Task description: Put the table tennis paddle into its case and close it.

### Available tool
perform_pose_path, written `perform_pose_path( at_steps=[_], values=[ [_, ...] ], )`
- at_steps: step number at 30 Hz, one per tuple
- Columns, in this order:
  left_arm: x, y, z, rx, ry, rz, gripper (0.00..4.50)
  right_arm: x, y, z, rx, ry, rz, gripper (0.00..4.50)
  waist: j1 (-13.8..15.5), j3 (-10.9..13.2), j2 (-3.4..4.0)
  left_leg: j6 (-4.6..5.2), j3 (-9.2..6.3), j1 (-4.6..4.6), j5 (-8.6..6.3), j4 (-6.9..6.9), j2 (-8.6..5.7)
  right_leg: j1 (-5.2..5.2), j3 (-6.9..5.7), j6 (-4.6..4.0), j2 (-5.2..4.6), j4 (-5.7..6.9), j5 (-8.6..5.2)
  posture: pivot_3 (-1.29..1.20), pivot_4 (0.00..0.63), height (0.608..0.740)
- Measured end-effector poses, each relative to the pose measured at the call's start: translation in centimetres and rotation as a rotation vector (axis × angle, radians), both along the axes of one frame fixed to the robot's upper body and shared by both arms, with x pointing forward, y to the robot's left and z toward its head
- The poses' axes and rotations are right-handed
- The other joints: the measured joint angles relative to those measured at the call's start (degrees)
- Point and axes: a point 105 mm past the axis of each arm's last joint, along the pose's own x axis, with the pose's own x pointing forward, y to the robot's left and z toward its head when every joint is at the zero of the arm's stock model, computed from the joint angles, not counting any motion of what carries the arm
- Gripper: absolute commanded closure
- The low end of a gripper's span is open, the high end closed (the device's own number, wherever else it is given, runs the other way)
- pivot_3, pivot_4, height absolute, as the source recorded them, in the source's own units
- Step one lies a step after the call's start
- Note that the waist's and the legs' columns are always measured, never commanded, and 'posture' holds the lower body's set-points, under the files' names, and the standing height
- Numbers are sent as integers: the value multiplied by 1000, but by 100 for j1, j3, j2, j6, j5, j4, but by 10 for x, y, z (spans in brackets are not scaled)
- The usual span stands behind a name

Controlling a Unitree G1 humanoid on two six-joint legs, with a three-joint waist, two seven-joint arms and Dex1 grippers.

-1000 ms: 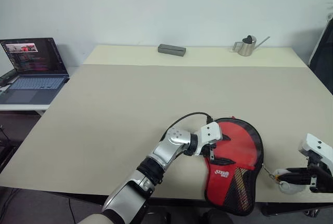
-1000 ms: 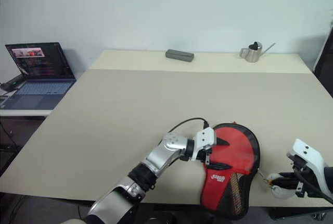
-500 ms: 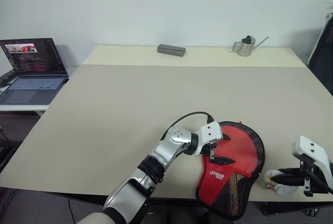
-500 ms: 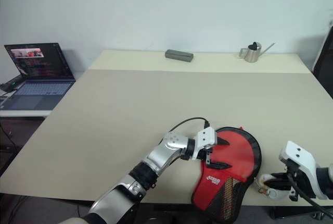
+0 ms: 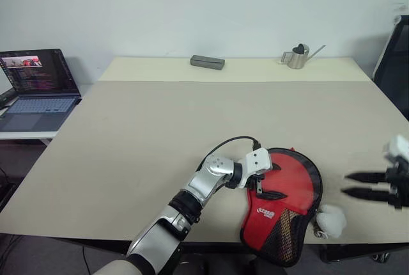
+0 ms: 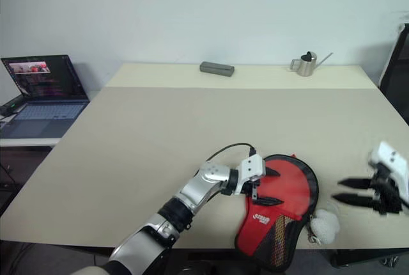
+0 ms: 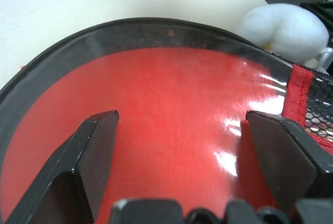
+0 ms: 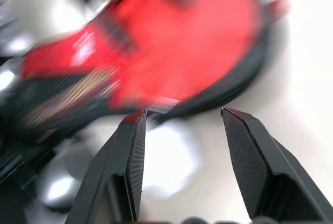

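Observation:
The red and black case [image 5: 287,201] lies at the table's [image 5: 160,134] front edge, and its mesh end hangs over that edge. My left gripper [image 5: 273,182] is open, its fingers [image 7: 96,146] spread flat over the case's red face [image 7: 177,94]. The white plush charm [image 5: 331,222] lies on the table just right of the case. My right gripper [image 5: 348,184] hovers to the right of the charm and above it, open and holding nothing. In the right wrist view the charm [image 8: 166,161] and the case [image 8: 171,41] lie beyond its open fingers [image 8: 132,146]. The paddle is hidden.
A laptop [image 5: 38,86] sits on a side table at the left. A grey box [image 5: 207,62] and a small metal watering can [image 5: 297,56] stand at the table's far edge. A black chair [image 5: 393,57] stands at the right.
My right gripper has opened and let go of the plush charm, then risen and moved away to the right. The charm now rests on the table. The left gripper has stayed in place.

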Motion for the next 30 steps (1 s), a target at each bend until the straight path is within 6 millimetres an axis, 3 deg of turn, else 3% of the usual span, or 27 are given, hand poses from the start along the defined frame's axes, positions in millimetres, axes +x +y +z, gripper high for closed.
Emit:
perform_pose_path(
  at_steps=[4,10,12,18,25,29,30],
  values=[
    [3,7,13,-70,95,26,231,28,2,-12,38,-9,-79,2042,-23,-4,7,-3,0,-28,2,-2,1,-39,3,-38,0,8,22,0,150,740],
    [15,34,70,-183,87,14,231,56,26,-44,84,34,-124,2042,-102,-5,15,-28,2,-69,16,-3,-1,-84,5,-46,-1,5,26,0,150,740],
    [18,48,81,-189,82,21,231,62,32,-48,91,34,-126,2042,-117,-5,15,-27,3,-70,16,-5,-3,-85,6,-45,-2,1,26,0,150,740],
    [20,92,87,-103,70,12,231,76,32,-62,101,45,-178,2042,-140,-3,18,-27,1,-67,16,-7,-1,-86,7,-48,2,7,25,0,150,740],
    [21,127,82,-23,83,36,231,83,34,-69,117,63,-182,2042,-151,-3,17,-27,2,-64,16,-8,2,-87,8,-49,4,8,25,0,150,740],
    [20,135,78,-15,92,53,231,84,35,-73,124,85,-173,2042,-151,-3,17,-26,4,-64,16,-5,0,-86,11,-49,2,9,25,0,150,740],
    [19,135,77,-17,95,54,231,84,36,-73,126,89,-168,2216,-152,-3,17,-26,4,-64,15,-5,0,-86,11,-49,2,9,26,0,150,740]
  ],
)
